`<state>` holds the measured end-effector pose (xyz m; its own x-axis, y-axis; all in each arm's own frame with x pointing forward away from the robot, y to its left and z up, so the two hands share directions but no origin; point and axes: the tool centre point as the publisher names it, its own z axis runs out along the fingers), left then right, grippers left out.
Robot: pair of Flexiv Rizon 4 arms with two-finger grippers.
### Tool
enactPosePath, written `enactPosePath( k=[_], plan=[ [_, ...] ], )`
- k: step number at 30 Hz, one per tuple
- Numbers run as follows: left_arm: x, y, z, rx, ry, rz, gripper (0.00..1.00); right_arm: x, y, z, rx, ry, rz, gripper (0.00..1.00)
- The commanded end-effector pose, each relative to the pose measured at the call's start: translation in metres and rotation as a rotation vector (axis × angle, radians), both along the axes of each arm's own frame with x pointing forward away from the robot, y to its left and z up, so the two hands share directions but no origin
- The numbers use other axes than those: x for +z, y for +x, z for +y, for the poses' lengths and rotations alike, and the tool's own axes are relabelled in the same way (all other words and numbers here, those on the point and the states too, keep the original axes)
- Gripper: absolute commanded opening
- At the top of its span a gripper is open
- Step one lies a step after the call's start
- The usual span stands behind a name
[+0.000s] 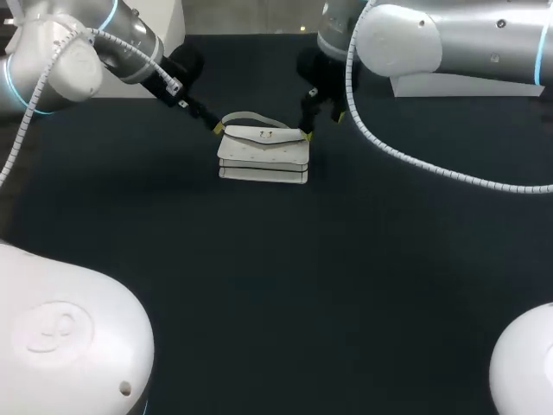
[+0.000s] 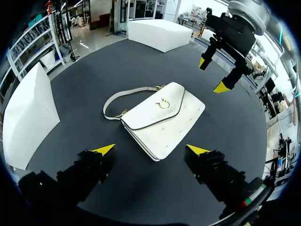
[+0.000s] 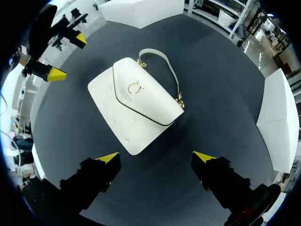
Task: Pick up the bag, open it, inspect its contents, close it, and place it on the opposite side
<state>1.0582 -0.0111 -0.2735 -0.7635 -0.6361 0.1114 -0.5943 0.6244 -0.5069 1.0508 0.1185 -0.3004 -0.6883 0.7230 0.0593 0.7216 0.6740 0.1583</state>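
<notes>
Left gripper (image 2: 151,149) and right gripper (image 3: 156,155), fingers spread wide and holding nothing, hover at 10 and 2 o'clock of the white bag (image 1: 263,154), which lies flat with its flap shut toward the table's (image 1: 346,285) 12 o'clock, seemingly bracketing it for pickup.

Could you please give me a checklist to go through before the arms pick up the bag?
1. Bag lies flat on the table: ok.
2. Flap is closed, clasp facing up: ok.
3. Left gripper is open, holds nothing and is off the bag: ok.
4. Right gripper is open, holds nothing and is off the bag: ok.
5. Strap lies loose beside the bag, caught on neither gripper: ok.
6. Contents of the bag: cannot tell, since the flap covers them.
</notes>
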Motion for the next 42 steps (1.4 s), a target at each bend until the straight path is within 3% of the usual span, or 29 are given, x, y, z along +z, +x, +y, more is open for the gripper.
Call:
enactPosePath(
  k=[1, 9, 11, 24, 26, 33, 42],
  plan=[
    [-0.007, 0.003, 0.0, 0.681, -0.274, 0.45, 1.0, -0.01, -0.007, -0.006, -0.703, 0.308, 0.156, 1.0],
    [-0.015, 0.009, 0.004, 0.735, -0.392, 0.548, 1.0, -0.014, -0.01, -0.007, -0.812, 0.308, 0.168, 1.0],
    [-0.017, 0.014, 0.004, 0.752, -0.355, 0.543, 1.0, -0.017, -0.007, -0.007, -0.802, 0.312, 0.214, 1.0],
    [-0.017, 0.014, 0.004, 0.752, -0.355, 0.543, 1.0, -0.017, -0.007, -0.007, -0.802, 0.312, 0.214, 1.0],
    [-0.019, 0.016, 0.003, 0.74, -0.387, 0.571, 1.0, -0.018, 0.0, 0.0, -0.858, 0.29, 0.19, 1.0],
    [-0.032, 0.023, 0.005, 0.666, -0.56, 0.715, 1.0, -0.027, 0.012, 0.011, -0.948, 0.438, 0.249, 1.0],
    [-0.043, 0.033, 0.007, 0.567, -0.641, 0.782, 1.0, -0.037, 0.023, 0.016, -1.014, 0.637, 0.317, 1.0]
  ],
)
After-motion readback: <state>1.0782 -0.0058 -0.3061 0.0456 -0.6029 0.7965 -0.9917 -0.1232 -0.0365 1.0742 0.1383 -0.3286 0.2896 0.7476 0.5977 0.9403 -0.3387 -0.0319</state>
